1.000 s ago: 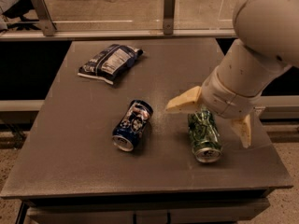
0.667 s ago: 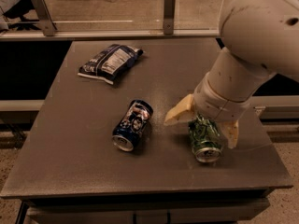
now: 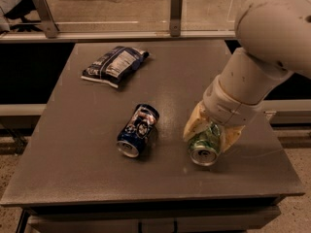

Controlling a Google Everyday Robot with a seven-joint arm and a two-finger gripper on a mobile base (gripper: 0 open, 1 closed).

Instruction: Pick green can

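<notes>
The green can [image 3: 203, 150] lies on its side on the grey table [image 3: 73, 144], right of the middle, with its silver end toward the front. My gripper [image 3: 212, 133] comes down on it from above. Its cream fingers [image 3: 193, 125] are closing on the can's left and right sides, not yet shut on it. The can still rests on the table top. The white arm covers the can's far end.
A blue can [image 3: 137, 130] lies on its side just left of the green can. A dark snack bag [image 3: 114, 65] lies at the back left. A rail with metal posts [image 3: 176, 13] runs behind the table. The table's right edge is close to the gripper.
The fingers stood wide apart on either side of the green can and are closing in on it. The arm has shifted slightly left and lower. The can has moved slightly left.
</notes>
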